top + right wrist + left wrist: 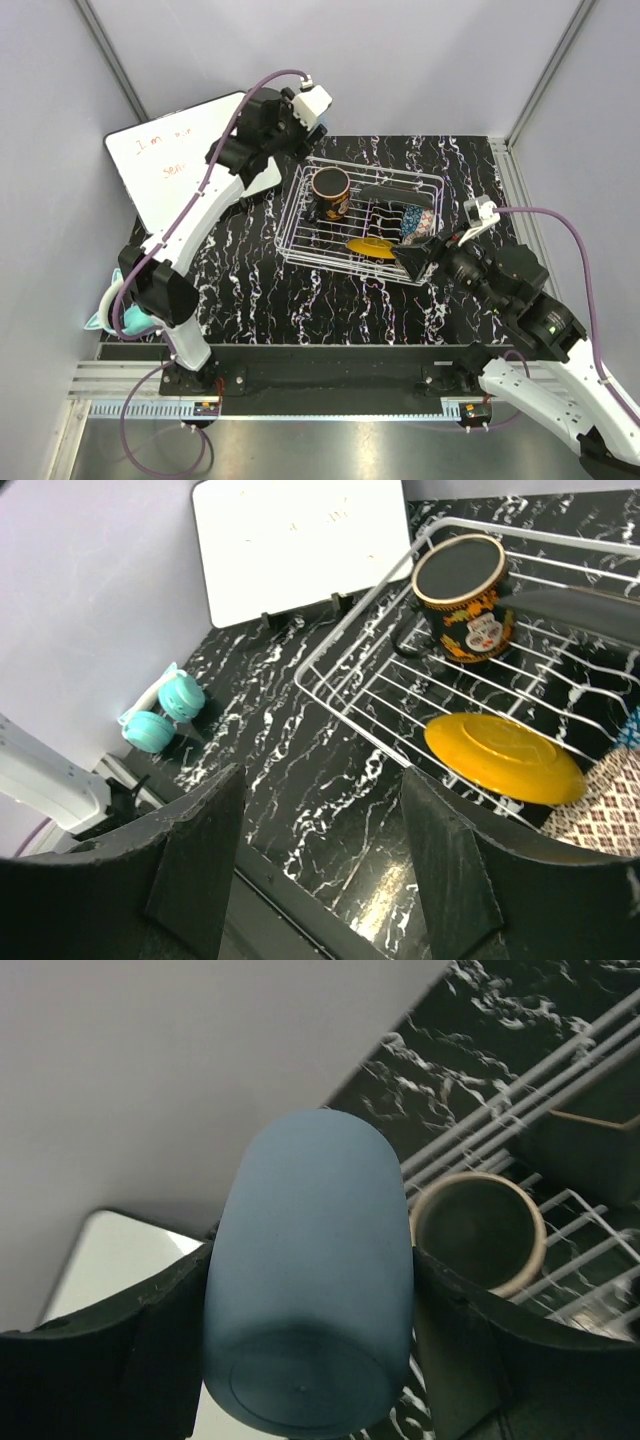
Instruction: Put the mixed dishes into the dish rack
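My left gripper [312,1290] is shut on the pale blue cup [310,1210], holding it by its sides above the back left corner of the dish rack [300,215]; the cup is hidden under the wrist in the top view. In the white wire rack stand the black-orange mug [330,193], also in the right wrist view [462,598], a yellow plate [505,755] and patterned dishes [415,222]. My right gripper [320,855] is open and empty, just off the rack's front right edge [415,262].
A white writing board [185,165] leans at the back left, just behind my left gripper. Teal headphones [165,712] lie at the table's left edge. The black marbled table [250,280] lies in front of the rack.
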You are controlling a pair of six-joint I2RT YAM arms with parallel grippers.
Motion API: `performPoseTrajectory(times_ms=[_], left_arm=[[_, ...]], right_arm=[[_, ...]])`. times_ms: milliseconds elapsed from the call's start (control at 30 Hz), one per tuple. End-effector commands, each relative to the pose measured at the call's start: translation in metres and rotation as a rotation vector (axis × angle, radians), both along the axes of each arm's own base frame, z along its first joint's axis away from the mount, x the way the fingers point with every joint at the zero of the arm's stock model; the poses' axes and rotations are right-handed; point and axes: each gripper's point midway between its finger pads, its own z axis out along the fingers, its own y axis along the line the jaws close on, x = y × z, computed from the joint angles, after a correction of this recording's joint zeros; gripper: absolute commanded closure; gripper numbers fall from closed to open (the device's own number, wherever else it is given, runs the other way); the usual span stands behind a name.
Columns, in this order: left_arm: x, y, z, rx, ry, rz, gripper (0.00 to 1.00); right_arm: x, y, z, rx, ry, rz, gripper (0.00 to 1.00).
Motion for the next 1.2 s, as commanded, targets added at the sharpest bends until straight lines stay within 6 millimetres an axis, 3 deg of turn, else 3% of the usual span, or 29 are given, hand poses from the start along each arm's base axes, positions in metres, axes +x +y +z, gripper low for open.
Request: performPoseTrajectory(times_ms=[0,267,300,400,567,1167], left_arm=[[-0.043,0.007,-0.001,-0.069,0.205,0.033,1.00],[-0.113,0.002,-0.047,-0.002,0.472,-0.158,1.00],[-0.130,0.000,-0.058,0.017,0.534,-0.218,1.00],[-0.149,0.001,-0.082,0.069,0.640,-0.272,1.00],[-0.156,0.008,-0.133,0.194,0.803,-0.275,1.00],[-0.115,-0.012,-0.205,0.293,0.753,-0.261,1.00]], right_arm=[[0.002,-0.011,-0.009,0.013,-0.009,-0.056,0.28],[0.002,-0.016,-0.034,-0.021,0.022,-0.074,0.28],[0.003,-0.016,-0.035,-0.025,0.027,-0.079,0.28],[0.004,-0.015,-0.040,-0.036,0.036,-0.078,0.28],[0.006,-0.016,-0.043,-0.040,0.050,-0.090,0.28],[0.004,-0.020,-0.039,-0.018,0.047,-0.107,0.28]])
